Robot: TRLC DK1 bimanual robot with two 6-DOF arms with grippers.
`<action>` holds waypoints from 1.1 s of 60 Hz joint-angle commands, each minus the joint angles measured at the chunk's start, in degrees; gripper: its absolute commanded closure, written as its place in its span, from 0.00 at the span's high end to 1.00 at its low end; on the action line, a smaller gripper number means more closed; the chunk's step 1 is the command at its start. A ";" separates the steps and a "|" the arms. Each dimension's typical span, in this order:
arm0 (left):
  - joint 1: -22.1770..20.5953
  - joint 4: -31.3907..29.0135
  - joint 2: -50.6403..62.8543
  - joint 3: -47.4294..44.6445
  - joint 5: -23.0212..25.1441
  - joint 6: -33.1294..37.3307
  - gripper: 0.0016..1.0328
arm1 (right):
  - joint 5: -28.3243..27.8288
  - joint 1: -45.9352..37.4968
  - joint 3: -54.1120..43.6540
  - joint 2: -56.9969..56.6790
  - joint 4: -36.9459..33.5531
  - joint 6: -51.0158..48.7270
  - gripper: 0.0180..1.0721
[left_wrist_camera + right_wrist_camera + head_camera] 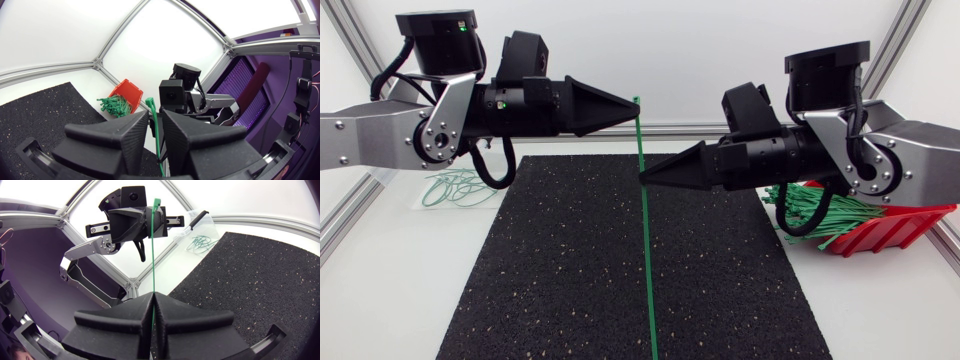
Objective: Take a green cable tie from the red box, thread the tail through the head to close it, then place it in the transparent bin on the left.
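Thin green plastic cable tie (648,260) sits clamped in the black right gripper (643,180), probably steadying its head (156,201) at the left gripper (633,104), whose grip is unclear.

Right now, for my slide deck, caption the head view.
Right gripper holds a green cable tie whose head reaches the left gripper.

The right gripper (152,296) is clamped tight on a green cable tie (151,255). The tie runs straight ahead, crossing the front of the left gripper (148,221). Beside the right gripper lies black speckled matting (250,280), and beyond it a transparent bin (212,226) holds looped green ties (199,243).
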 commanded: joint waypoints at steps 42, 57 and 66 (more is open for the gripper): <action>-0.07 0.06 1.44 0.65 0.42 -0.64 0.04 | 0.27 0.33 -1.22 -0.66 1.12 0.01 0.05; -0.78 -0.64 1.35 0.47 -0.37 -0.64 0.04 | 0.35 0.24 -1.22 -0.57 1.21 0.01 0.05; -0.69 -2.66 1.18 0.74 -0.37 -0.64 0.04 | 0.35 0.42 -1.04 -0.49 1.38 -0.08 0.06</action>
